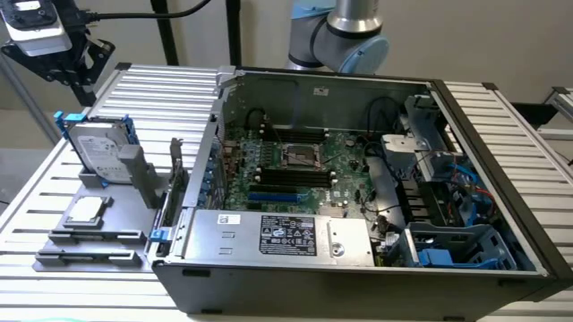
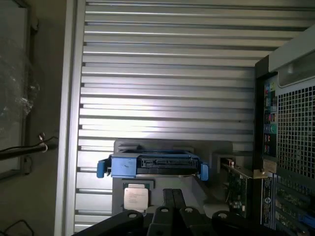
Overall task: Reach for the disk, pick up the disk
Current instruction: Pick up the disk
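The disk [image 1: 98,151] stands on edge in a grey holder [image 1: 134,176] on the exterior view's left, silver-grey with a white label and a blue frame. My gripper [image 1: 88,87] hangs above and behind it, near the slatted table's far corner, well apart from it. In the wrist view the disk [image 2: 152,164] shows edge-on, its connector side up, with blue tabs at both ends. My gripper [image 2: 173,196] is shut, its two black fingers [image 2: 168,197] pressed together with nothing between them.
A small square silver chip [image 1: 87,209] lies in a grey tray in front of the disk, also visible as the chip [image 2: 135,196]. The open computer case [image 1: 358,174] takes up the middle and right of the table. A loose expansion card [image 1: 174,176] stands between holder and case.
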Controlling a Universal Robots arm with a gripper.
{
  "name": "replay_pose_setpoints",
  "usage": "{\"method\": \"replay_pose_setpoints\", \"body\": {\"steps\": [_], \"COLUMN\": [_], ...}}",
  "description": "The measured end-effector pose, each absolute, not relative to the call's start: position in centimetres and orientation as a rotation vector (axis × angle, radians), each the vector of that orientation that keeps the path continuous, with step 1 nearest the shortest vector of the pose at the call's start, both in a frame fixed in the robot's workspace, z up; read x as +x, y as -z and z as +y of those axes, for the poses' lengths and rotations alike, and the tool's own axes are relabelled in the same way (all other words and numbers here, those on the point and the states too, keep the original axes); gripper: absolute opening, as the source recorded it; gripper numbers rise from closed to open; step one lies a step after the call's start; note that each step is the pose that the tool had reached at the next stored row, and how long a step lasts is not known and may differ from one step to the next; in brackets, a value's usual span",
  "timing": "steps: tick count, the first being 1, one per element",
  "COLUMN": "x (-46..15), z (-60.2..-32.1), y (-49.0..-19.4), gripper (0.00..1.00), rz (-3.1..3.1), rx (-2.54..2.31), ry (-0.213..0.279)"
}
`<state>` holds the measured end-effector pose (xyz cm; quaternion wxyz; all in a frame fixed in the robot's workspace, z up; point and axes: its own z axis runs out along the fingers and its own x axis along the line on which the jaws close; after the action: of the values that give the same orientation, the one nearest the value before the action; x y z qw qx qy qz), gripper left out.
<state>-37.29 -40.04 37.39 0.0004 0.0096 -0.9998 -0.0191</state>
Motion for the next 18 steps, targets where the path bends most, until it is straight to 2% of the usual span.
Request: {"method": "replay_pose_setpoints", "body": {"steps": [18], "x": [-41.7], "z": [-38.5], "y": [-37.3], "gripper": [0.11], "rz": [-3.140], "rx": [0.030], "ry": [0.055]}}
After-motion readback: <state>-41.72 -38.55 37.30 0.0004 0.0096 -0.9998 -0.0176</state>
